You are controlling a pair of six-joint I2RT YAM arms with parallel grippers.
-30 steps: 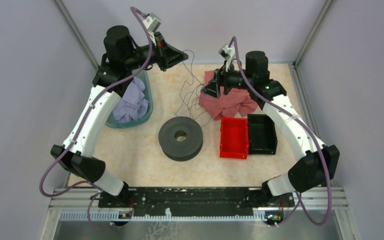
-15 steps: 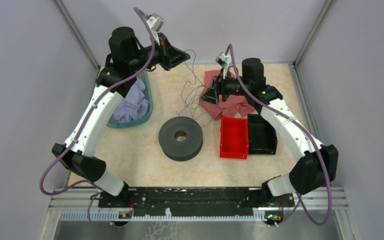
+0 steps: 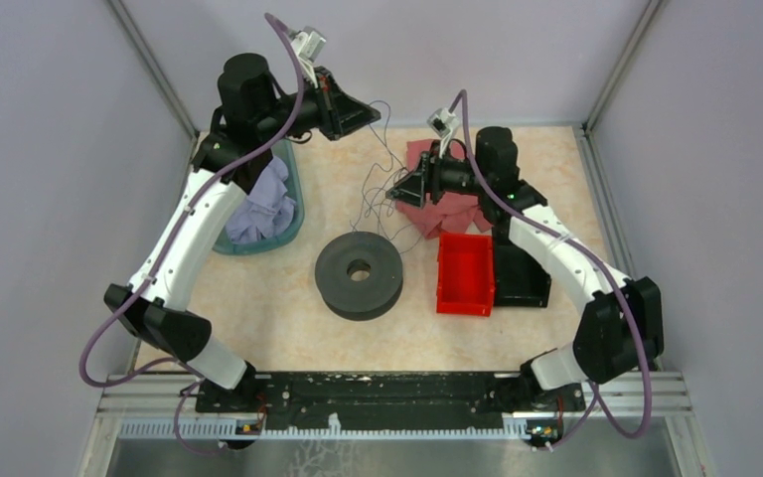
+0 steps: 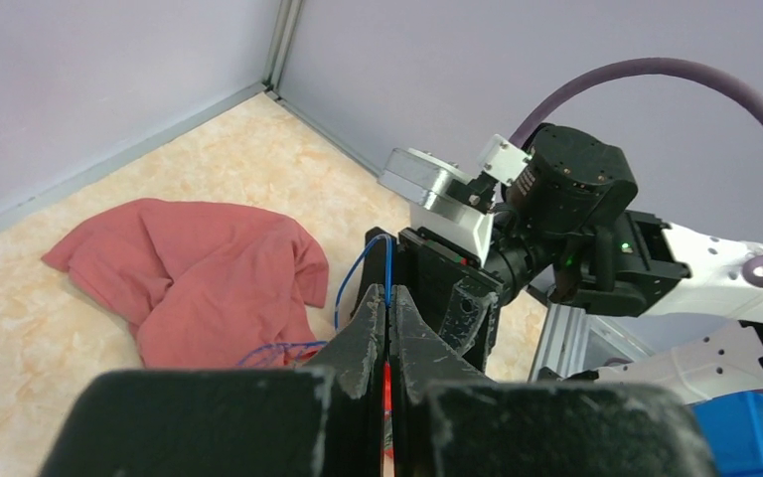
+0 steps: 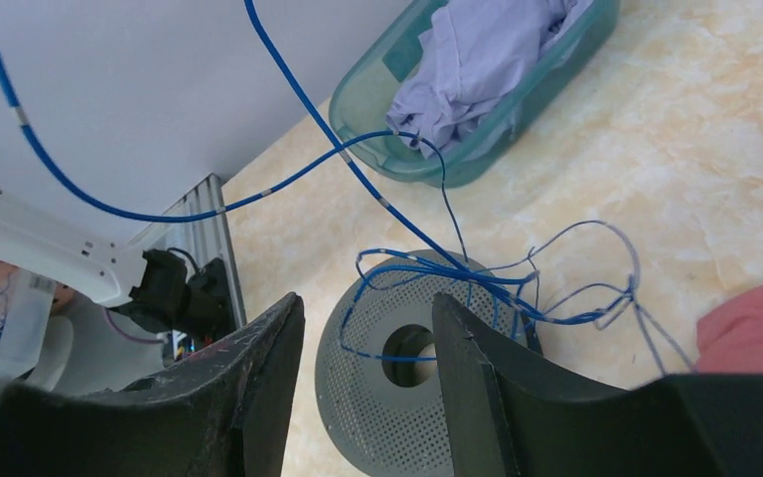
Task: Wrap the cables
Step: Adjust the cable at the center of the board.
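Pale lilac walls close in a beige, marbled bench, and we see both arms reaching toward its far side. The left hand is raised above the far left part of the bench. Its fingers are pressed together, and a strand of the cables is pinched between their tips. This thin blue wire rises in a small loop just above the fingertips.

From there the wire hangs down in loose curls and gathers in a tangle above the bench, between the dark grey spool and the red cloth. In the right wrist view, several loops hang in front of the spool.

The right hand hovers over the left part of the red cloth, pointing left toward the tangle. Its fingers stand apart with a clear gap. We see nothing gripped between them, and the wire runs beyond them.

The spool lies flat near the middle of the bench, with its centre hole facing up. To its left stands a teal basket holding a crumpled lilac cloth. To its right, a red bin and a black bin sit side by side, touching, just nearer than the red cloth. The right forearm passes over the black one.
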